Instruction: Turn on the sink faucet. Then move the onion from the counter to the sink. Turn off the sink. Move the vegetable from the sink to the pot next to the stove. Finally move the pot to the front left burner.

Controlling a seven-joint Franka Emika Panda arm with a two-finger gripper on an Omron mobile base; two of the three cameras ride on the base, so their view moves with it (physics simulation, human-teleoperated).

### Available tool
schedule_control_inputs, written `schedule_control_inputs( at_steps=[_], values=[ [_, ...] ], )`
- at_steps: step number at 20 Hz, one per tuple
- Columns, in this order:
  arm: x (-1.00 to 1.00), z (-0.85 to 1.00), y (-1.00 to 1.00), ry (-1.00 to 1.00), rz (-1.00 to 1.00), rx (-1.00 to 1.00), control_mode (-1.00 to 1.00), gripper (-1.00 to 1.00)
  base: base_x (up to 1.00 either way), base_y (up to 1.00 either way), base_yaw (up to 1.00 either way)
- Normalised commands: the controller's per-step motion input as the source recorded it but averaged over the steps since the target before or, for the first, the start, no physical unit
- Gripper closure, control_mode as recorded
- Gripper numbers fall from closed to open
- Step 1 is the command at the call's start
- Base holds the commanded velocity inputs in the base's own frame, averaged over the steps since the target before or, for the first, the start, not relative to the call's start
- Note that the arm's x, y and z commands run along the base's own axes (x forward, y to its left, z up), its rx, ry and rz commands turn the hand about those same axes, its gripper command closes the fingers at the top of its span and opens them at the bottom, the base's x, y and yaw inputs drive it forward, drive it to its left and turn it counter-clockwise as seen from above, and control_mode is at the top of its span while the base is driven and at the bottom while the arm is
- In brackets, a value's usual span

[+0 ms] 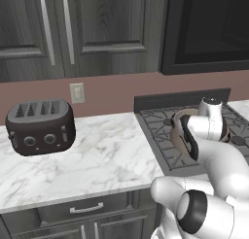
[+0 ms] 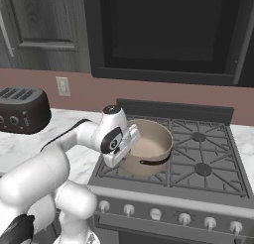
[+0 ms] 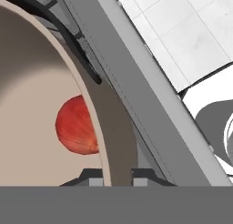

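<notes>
The tan-brown pot (image 2: 150,145) is over the front left burner of the grey stove (image 2: 201,161), and I cannot tell whether it rests on the grate. My gripper (image 2: 128,150) is shut on the pot's left rim. In the hand view the gripper (image 3: 116,180) straddles the pot wall (image 3: 116,141), one fingertip inside and one outside. The red onion (image 3: 76,126) lies on the pot's floor, partly hidden by the rim. From the left base view the pot (image 1: 179,132) sits behind my wrist. The sink and its faucet are out of view.
A dark toaster (image 1: 41,127) stands at the back left of the white marble counter (image 1: 104,158). A black microwave (image 2: 166,34) hangs above the stove. The stove's knobs (image 2: 184,218) line its front edge. Dark cabinets (image 1: 73,29) hang above the counter.
</notes>
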Motion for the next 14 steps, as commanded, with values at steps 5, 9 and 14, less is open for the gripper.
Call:
schedule_control_inputs(
  at_steps=[5, 9, 14],
  values=[
    [0.02, -0.06, 0.06, 0.00, 0.11, 0.00, -1.00, 1.00, 0.00, 0.00, 0.00],
    [0.00, -0.11, 0.06, 0.00, 0.10, 0.00, -1.00, 1.00, 0.00, 0.00, 0.00],
    [0.00, -0.05, 0.04, 0.00, 0.08, 0.00, -1.00, 1.00, 0.00, 0.00, 0.00]
  ],
)
